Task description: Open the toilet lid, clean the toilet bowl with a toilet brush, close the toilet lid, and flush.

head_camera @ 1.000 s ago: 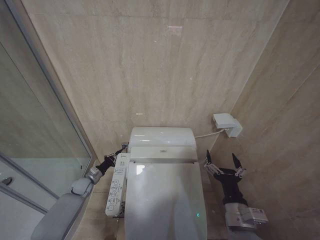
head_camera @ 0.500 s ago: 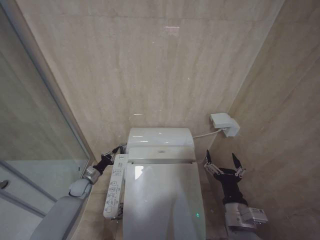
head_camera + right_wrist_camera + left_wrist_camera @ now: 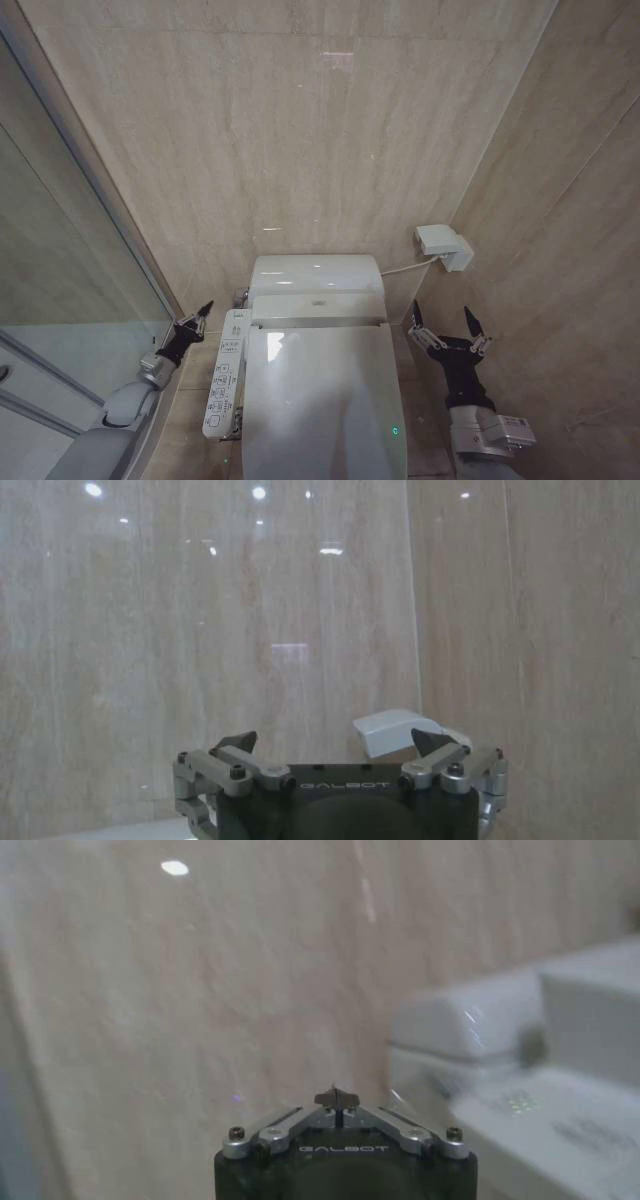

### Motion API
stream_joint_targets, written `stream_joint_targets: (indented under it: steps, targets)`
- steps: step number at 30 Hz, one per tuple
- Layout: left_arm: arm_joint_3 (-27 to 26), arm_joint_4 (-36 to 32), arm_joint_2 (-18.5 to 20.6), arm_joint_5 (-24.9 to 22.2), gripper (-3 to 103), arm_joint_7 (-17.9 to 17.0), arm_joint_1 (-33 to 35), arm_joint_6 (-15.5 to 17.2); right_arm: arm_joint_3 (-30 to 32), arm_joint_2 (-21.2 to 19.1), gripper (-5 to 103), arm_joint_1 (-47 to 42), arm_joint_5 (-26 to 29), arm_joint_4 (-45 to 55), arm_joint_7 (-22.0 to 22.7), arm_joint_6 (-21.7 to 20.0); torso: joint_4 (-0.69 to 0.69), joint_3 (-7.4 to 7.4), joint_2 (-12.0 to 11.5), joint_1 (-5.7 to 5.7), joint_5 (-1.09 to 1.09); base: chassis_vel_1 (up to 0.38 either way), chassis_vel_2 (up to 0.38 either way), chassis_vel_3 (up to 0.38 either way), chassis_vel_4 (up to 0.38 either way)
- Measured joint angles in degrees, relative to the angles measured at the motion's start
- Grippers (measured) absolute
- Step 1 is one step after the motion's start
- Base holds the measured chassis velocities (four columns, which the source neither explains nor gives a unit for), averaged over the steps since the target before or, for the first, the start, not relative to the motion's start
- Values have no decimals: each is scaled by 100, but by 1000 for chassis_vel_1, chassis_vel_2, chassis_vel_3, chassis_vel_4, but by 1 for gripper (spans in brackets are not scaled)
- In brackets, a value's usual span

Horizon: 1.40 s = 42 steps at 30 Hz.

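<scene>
The left gripper (image 3: pixel 197 316) has drawn back from the rear corner of the toilet over the past second and now hangs clear of the long white side control panel (image 3: pixel 222 372), on the side away from the toilet, its fingers pinched together to a point; the head camera's view has otherwise barely changed. The large glossy white oval plastic toilet lid (image 3: pixel 325 400) lies flat and closed over the bowl, a small green light glowing near its front. The right gripper (image 3: pixel 445 322) hovers beside the opposite rear corner of the lid, fingers spread wide and empty. Judging from the closed lid, the robot is either at the very start or at the flushing stage; the frames cannot settle which, and no brush is in sight. Beige stone-look wall tiles (image 3: pixel 300 130) close in behind the toilet, a white wall box (image 3: pixel 444 246) with a cable sits beyond the right gripper, and a glass shower partition (image 3: pixel 60 250) hems in the left arm, leaving little room to swing
</scene>
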Motion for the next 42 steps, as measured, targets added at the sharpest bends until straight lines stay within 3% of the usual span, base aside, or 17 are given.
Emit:
stream_joint_targets:
  steps: [2,3,5,6,9,13,15,16,21,22,30,31,36,37,42]
  targets:
    - [-96,-320,0,-23,0,-369,121,115,0,0,100,0,0,0,1,0,-2,0,0,0,1,0,0,0,0]
    - [-96,-320,0,-23,0,-369,121,115,0,0,100,0,0,0,1,0,-2,0,0,0,1,0,0,0,0]
    - [-222,-830,-5,-81,0,-870,351,464,0,0,100,0,0,0,1,0,1,0,0,0,1,0,0,0,0]
    - [-222,-830,-5,-81,0,-870,351,464,0,0,100,0,0,0,1,0,1,0,0,0,1,0,0,0,0]
    - [-364,-1469,-34,-134,0,-1310,611,890,0,0,100,0,0,0,1,0,-2,0,1,-1,1,0,0,0,0]
    - [-626,-2099,-105,-213,0,-1547,896,1254,0,0,100,0,0,0,-1,0,0,0,1,-1,1,0,0,0,0]
    - [-645,-2138,-110,-219,0,-1560,915,1274,0,0,100,0,0,0,0,0,-1,0,1,-1,1,0,0,0,0]
    - [-789,-2458,-158,-257,28,-1659,1071,1428,0,0,100,0,0,0,1,0,-1,0,1,-1,2,0,0,0,0]
    - [-1198,-3274,-256,-283,28,-1839,1508,1812,0,0,100,0,0,0,0,0,0,0,1,-1,2,0,0,0,0]
    - [-1290,-3440,-279,-282,55,-1879,1618,1869,0,0,100,0,0,0,0,0,-1,0,1,-1,2,0,0,0,0]
    - [-1651,-4187,-525,-251,55,-2063,2286,2006,0,0,100,0,0,0,0,0,-1,0,1,-1,2,0,0,0,0]
    - [-1708,-4275,-576,-249,82,-2073,2380,2006,0,0,100,0,0,0,1,0,0,0,1,-1,1,0,0,0,0]
    - [-2004,-4798,-797,-258,82,-2104,2914,2006,0,0,100,0,0,0,0,0,-1,0,1,-1,1,0,0,0,0]
    - [-2054,-4965,-883,-271,100,-2176,3084,2084,0,0,100,0,0,0,1,0,0,0,1,-1,2,0,0,0,0]
    - [-2174,-5371,-1101,-336,100,-2306,3592,2260,0,0,100,0,0,0,0,0,0,0,1,-1,1,0,0,0,0]
